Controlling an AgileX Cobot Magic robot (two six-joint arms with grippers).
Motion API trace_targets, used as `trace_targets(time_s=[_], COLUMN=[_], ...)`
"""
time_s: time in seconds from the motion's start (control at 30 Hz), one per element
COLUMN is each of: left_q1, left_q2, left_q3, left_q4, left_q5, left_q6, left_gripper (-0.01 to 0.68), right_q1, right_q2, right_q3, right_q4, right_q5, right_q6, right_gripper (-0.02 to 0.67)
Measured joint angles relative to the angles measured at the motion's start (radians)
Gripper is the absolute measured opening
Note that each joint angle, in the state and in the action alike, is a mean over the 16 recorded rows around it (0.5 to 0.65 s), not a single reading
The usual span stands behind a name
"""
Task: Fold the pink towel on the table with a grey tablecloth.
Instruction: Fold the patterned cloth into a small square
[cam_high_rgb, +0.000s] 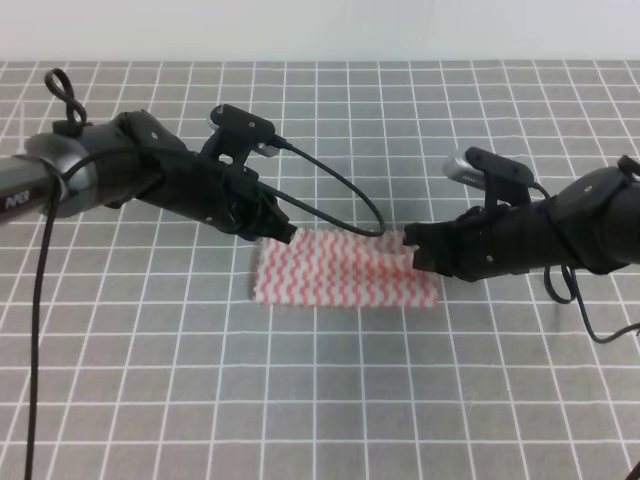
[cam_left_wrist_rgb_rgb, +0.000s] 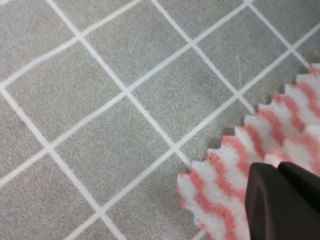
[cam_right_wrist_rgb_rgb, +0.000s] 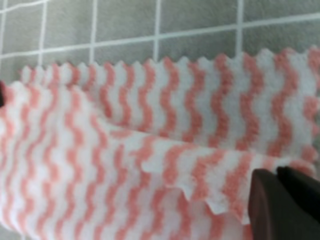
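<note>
Two tools at the far corners of the pink towel (cam_high_rgb: 345, 268) on the counter (cam_high_rgb: 320, 400).

In the high view, the near part of the counter, grey cloth with a thin white grid, lies bare in front. Behind it, in the middle, the pink towel lies flat as a wide low strip with zigzag edges. At its right end the right tool (cam_high_rgb: 412, 250) meets the cloth; in the right wrist view a raised flap of towel (cam_right_wrist_rgb_rgb: 210, 170) runs to the dark fingertips (cam_right_wrist_rgb_rgb: 285, 202), which stand close together and seem to pinch it. At the far left corner the left tool (cam_high_rgb: 285, 233) touches the towel; its wrist view shows its fingertips (cam_left_wrist_rgb_rgb: 280, 200) close together over the corner (cam_left_wrist_rgb_rgb: 215, 195), but I cannot tell if cloth is between them.
</note>
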Motion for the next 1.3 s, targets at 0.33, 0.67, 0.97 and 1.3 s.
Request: trace_targets(time_s=[0.33, 0.67, 0.97, 1.3], left_q1=[0.003, 0.002, 0.002, 0.002], left_q2=[0.002, 0.018, 0.035, 0.05], left_q3=[0.0, 0.0, 0.001, 0.001], left_q4=[0.015, 0.016, 0.017, 0.017], left_q5=[-0.033, -0.049, -0.067, -0.082], left_q6=[0.0, 0.0, 0.0, 0.0], left_gripper=[-0.003, -0.003, -0.004, -0.004], right_q1=[0.0, 0.0, 0.0, 0.0], right_q2=[0.0, 0.001, 0.001, 0.014], right_q3=[-0.021, -0.024, -0.024, -0.024], right_q4=[0.001, 0.001, 0.001, 0.003], right_q5=[0.003, -0.004, -0.018, -0.032], right_q6=[0.0, 0.0, 0.0, 0.0], right_gripper=[-0.014, -0.013, -0.013, -0.013])
